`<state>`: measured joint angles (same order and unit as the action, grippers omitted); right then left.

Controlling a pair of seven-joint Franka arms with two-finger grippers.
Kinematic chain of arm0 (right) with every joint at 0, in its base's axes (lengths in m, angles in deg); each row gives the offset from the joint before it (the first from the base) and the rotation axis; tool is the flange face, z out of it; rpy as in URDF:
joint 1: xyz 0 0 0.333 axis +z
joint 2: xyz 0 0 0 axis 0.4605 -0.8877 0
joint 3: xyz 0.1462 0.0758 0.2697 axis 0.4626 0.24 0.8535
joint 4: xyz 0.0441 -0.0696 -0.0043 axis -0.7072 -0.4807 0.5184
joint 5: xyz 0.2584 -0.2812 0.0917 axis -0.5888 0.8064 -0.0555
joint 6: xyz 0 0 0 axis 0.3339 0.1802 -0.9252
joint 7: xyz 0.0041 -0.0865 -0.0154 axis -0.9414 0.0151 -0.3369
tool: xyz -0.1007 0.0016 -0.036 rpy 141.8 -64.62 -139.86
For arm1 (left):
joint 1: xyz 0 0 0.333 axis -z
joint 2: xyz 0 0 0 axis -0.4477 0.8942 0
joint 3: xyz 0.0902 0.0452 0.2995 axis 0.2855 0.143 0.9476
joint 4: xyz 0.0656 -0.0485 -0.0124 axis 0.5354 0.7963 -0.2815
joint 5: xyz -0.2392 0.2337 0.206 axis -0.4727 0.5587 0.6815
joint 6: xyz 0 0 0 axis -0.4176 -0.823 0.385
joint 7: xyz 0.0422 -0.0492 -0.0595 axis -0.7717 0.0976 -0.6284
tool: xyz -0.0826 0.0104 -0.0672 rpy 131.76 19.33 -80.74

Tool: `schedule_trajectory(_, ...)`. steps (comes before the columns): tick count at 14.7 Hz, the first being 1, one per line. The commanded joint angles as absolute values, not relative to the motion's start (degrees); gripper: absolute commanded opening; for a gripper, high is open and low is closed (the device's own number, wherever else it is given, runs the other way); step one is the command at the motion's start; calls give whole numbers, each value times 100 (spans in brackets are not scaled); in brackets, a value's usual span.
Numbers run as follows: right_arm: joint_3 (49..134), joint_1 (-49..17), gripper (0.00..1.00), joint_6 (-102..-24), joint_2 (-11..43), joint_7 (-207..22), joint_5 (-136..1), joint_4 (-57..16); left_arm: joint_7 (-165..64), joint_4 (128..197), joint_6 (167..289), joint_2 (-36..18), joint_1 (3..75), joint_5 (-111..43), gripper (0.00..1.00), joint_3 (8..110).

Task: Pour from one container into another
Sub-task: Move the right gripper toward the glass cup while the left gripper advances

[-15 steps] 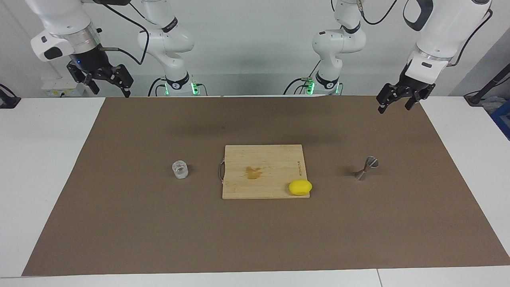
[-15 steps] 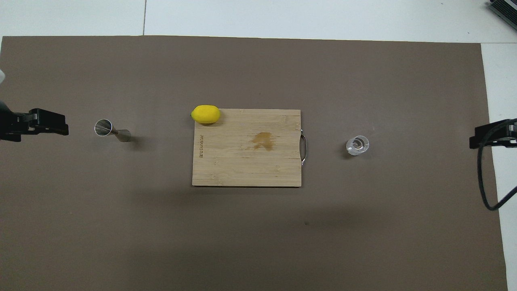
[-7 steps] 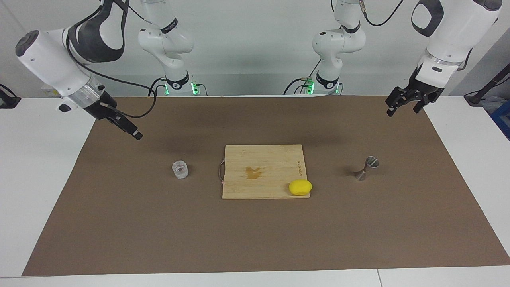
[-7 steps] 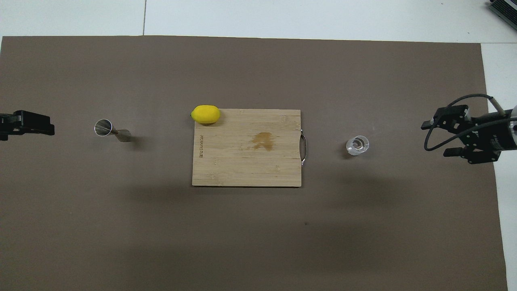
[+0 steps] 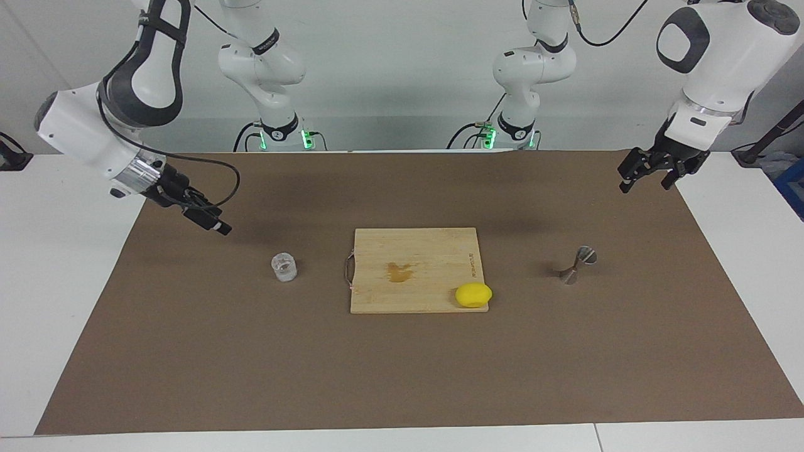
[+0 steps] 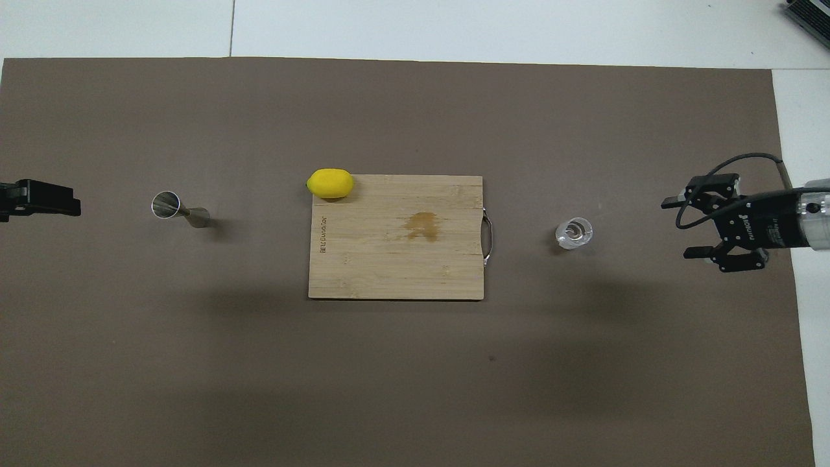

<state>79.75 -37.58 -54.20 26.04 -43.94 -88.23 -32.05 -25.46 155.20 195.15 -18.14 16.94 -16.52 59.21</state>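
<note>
since the earlier frame the right claw (image 5: 217, 226) has swung down toward the small clear glass tumbler (image 5: 284, 267), open and empty; the left claw (image 5: 645, 174), also open and empty, waits over the surface's edge. the hourglass metal jigger (image 5: 576, 264) stands toward the left arm's end. risk: a glancing approach could tip the light tumbler (contents unclear). a brown mat (image 5: 402, 376) covers the white surface; pale wall.
</note>
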Motion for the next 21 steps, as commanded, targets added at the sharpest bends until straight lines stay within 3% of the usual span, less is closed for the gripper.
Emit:
schedule_trajectory(1, 8034, -3805, 100, -5506, 2517, -3672, -9611, -3221, -1365, 15530, 19627, -1573, 1307, -2002, 100, 5891)
schedule_trajectory(6, 8033, -3788, 100, -5445, 2490, -3705, -9666, -3309, 128, 15495, 19776, -1090, 832, -2897, 100, 5891)
schedule_trajectory(14, 8042, -3884, 100, -5077, 1631, -2818, -10255, -3283, 4521, 15346, 19681, 8, 208, -4857, 100, 5856)
schedule_trajectory(17, 8042, -3972, 100, -4662, 1103, -2826, -10255, -3063, 6298, 15363, 19470, 246, 33, -5209, 100, 5830)
schedule_trajectory(21, 8033, -3999, 100, -4645, 926, -2958, -10255, -3150, 7603, 15425, 18785, 361, -135, -5947, 100, 5821)
